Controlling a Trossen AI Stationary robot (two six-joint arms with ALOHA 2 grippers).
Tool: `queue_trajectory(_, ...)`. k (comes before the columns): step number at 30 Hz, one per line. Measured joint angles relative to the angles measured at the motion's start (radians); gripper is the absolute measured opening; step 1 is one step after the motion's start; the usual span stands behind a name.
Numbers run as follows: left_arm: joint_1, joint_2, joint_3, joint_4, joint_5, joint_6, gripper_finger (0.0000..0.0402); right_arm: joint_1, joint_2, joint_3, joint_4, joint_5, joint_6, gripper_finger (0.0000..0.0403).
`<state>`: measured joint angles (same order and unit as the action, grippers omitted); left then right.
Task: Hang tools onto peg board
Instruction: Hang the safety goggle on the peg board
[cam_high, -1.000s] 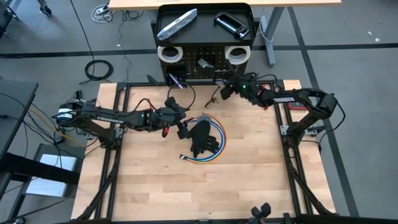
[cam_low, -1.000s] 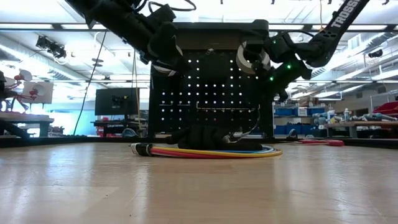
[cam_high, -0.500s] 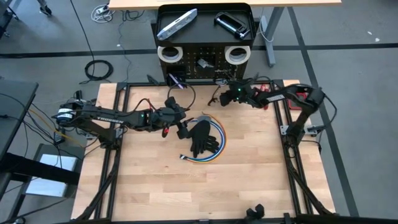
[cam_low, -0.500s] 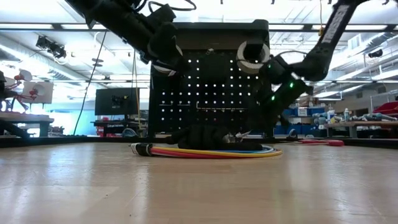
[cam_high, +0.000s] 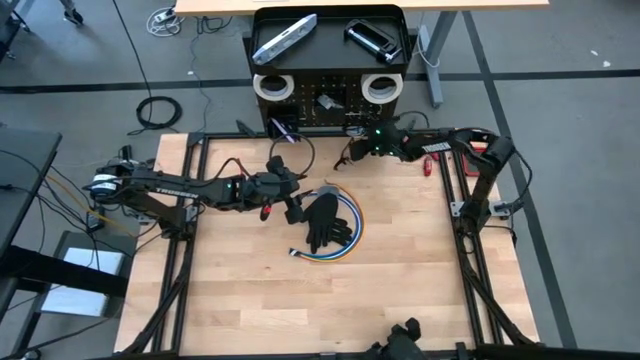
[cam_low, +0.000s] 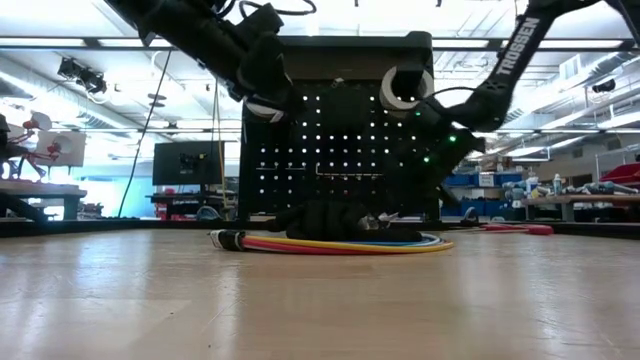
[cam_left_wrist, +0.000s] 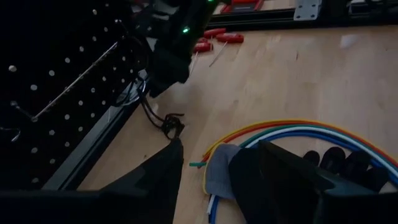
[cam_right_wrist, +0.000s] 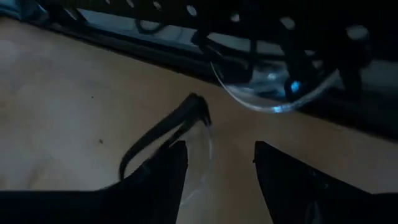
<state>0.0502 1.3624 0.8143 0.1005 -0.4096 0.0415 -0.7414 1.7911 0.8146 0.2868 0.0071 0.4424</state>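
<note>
The right gripper (cam_high: 347, 157) has swung lower toward the peg board (cam_high: 330, 100) foot, fingers apart, empty, over what may be clear safety glasses (cam_right_wrist: 186, 134): light, slippery; grip the temple arm.

The desk (cam_high: 250, 300) is pale butcher-block wood, set on a grey floor (cam_high: 580, 150) crossed by dark seams. Cables (cam_high: 158, 112) coil on the floor past the desk's far left corner. Beyond the far edge, long ceiling lights (cam_low: 90, 42) glow over a dark monitor (cam_low: 188, 163) and cluttered workbenches (cam_low: 590, 200) on both sides.
</note>
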Motion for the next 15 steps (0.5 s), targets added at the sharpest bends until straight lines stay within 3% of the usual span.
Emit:
queue_trajectory(7, 0.0, 0.0, 0.0, 0.013, 0.003, 0.003, 0.0211, 0.006, 0.103, 0.17, -0.25, 0.02, -0.011, 0.0197)
queue_trajectory(15, 0.0, 0.0, 0.0, 0.014, 0.003, 0.005, 0.0211, 0.015, 0.123, 0.212, -0.25, -0.007, -0.019, 0.017)
